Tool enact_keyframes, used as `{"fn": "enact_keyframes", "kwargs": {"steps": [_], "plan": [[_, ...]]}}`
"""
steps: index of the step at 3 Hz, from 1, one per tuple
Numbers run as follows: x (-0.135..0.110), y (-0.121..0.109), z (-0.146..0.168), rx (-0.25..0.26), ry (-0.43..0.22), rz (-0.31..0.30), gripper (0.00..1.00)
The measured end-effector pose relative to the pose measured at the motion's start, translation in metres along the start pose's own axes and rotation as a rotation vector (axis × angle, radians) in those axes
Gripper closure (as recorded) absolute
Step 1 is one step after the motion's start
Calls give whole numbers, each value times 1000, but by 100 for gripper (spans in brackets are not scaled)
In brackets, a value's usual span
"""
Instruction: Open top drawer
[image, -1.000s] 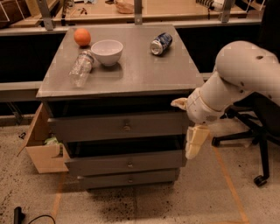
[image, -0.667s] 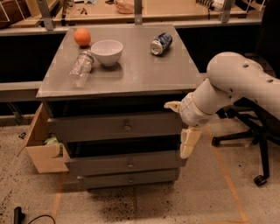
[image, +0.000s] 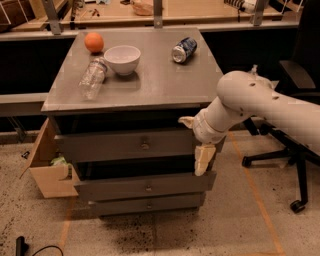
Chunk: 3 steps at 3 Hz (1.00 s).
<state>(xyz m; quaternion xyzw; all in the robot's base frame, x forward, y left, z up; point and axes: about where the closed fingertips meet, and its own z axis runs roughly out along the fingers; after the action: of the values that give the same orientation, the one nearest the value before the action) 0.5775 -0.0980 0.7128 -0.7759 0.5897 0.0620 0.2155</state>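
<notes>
The top drawer (image: 110, 146) is the tallest grey front under the cabinet top, with a small round metal knob (image: 145, 145) at its centre. Its front stands close to flush with the cabinet, with dark gaps above and below. My gripper (image: 196, 142) is at the right end of this drawer front, well to the right of the knob. One cream finger (image: 187, 121) points left at the drawer's upper right corner. The other finger (image: 203, 160) hangs down over its lower right corner. The fingers are spread apart and hold nothing.
The cabinet top (image: 160, 80) holds an orange (image: 93, 42), a white bowl (image: 122, 58), a lying plastic bottle (image: 92, 77) and a lying can (image: 184, 50). Two narrower drawers (image: 148, 187) sit below. A cardboard box (image: 47, 165) stands at left, an office chair (image: 295, 150) at right.
My arm has swung left, bringing the gripper from beside the cabinet's right edge onto the right end of the top drawer front. The drawer has not moved.
</notes>
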Motion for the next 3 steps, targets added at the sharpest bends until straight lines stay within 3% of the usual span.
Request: {"fn": "enact_keyframes", "kwargs": {"steps": [2, 3], "plan": [[15, -33, 26, 35, 56, 27, 0], [23, -43, 37, 36, 83, 43, 6]]}}
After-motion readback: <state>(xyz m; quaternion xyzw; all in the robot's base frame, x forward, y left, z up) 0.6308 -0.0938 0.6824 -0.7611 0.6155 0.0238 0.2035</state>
